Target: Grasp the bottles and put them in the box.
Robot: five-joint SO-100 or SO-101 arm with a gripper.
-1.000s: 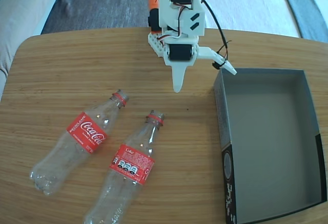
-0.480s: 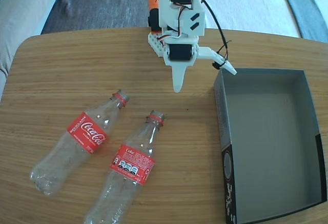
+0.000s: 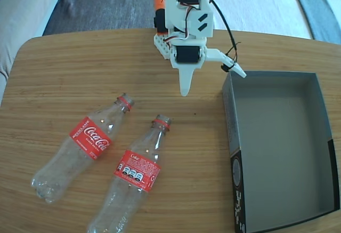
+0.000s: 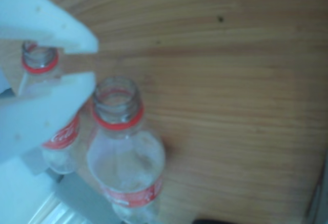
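In the fixed view the arm [image 3: 185,14] stands at the far edge of a round-cornered wooden table [image 3: 64,73], bent forward over it. Its gripper [image 3: 210,83] hangs above bare wood with its fingers spread wide apart and nothing between them: one white finger [image 3: 185,81] points straight down the picture, the other [image 3: 233,67] juts out to the right, its tip just over the box's near corner.

Two bottles lie on their sides left of centre, side by side and close but apart, necks pointing up and to the right toward the arm. The left bottle [image 3: 80,146] shows its red Coca-Cola label; the right bottle [image 3: 130,182] shows the printed back of its label and runs off the lower edge. Both are clear, uncapped and have red neck rings.

The box [image 3: 230,121] sits on the table's right side, well apart from the bottles, grey inside and holding nothing.

The wrist view is blurred. It looks down on both open necks, the right bottle [image 4: 123,147] in the middle and the left bottle [image 4: 40,60] seen in the gap between the two white fingers [image 4: 46,26], which seem to be above it rather than touching.
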